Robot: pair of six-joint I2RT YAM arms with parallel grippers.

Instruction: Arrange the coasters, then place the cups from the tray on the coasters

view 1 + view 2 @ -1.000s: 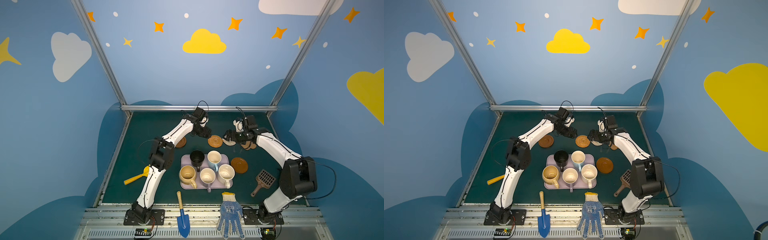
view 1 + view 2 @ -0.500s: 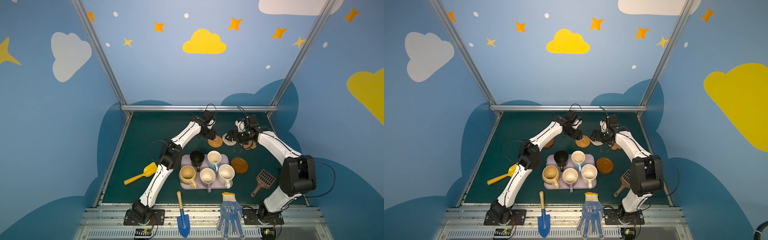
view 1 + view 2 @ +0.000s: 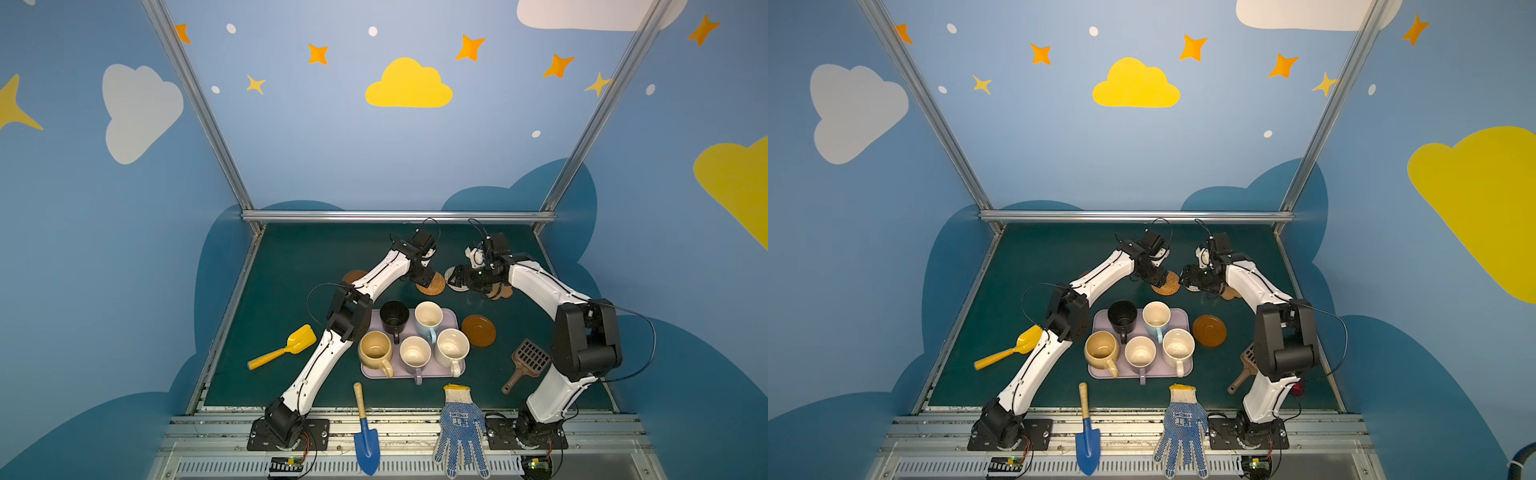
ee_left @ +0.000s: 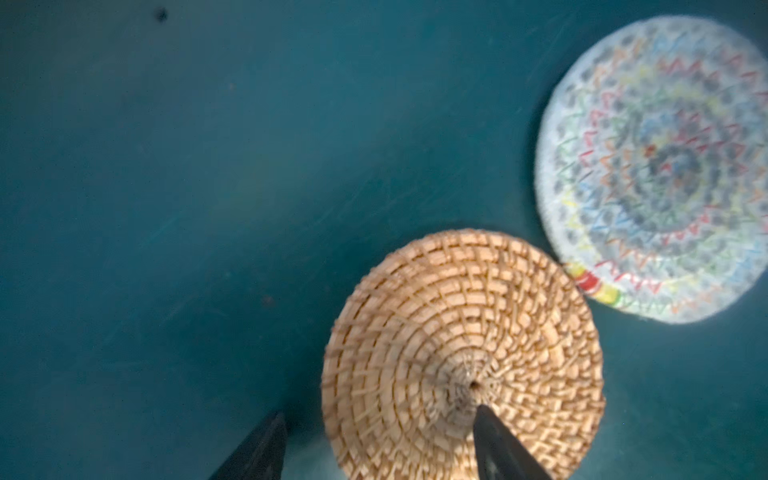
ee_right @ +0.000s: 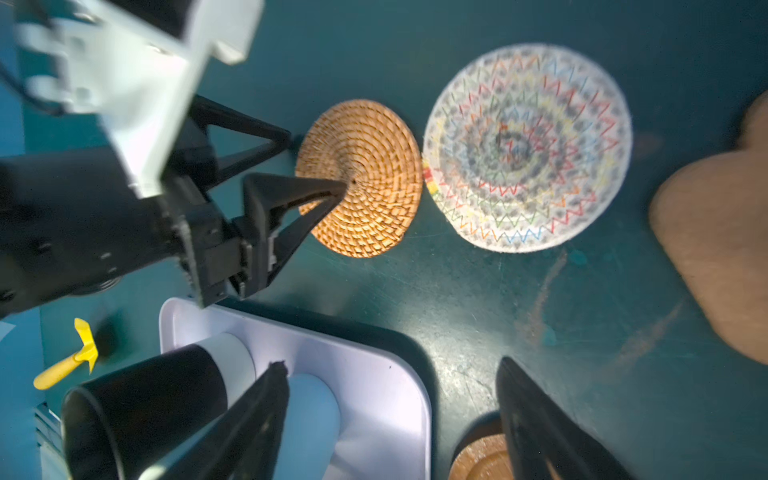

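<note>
- Since the earlier views the left arm has mainly lowered near the middle of the table's (image 3: 311,257) far edge. Its left gripper (image 4: 378,440) is now at the orange rattan coaster (image 4: 457,353). The right arm has hardly shifted, and the coasters and mugs lie where they were
- The left gripper's jaws stand apart, one fingertip over the rattan coaster's centre and the other past its rim over bare table. The coaster lies flat and nothing is clamped
- The right gripper (image 5: 392,365) hangs with its jaws wide and nothing between them, above the table near the tray's (image 3: 452,316) far right corner
- The pale woven coaster (image 5: 528,145) lies edge to edge with the rattan one on its right, and the cloud-shaped coaster (image 5: 715,232) lies further right, apart from it. All three are near the far edge
- The second dark-brown disc (image 3: 478,330) rests just beside the tray's right side
- The tray sits mid-table toward the near edge and holds all five cups upright: the black mug (image 3: 394,316) and light blue mug (image 3: 428,316) in the far row, the tan-yellow mug (image 3: 375,347), lavender mug (image 3: 414,353) and cream mug (image 3: 452,348) in the near row
</note>
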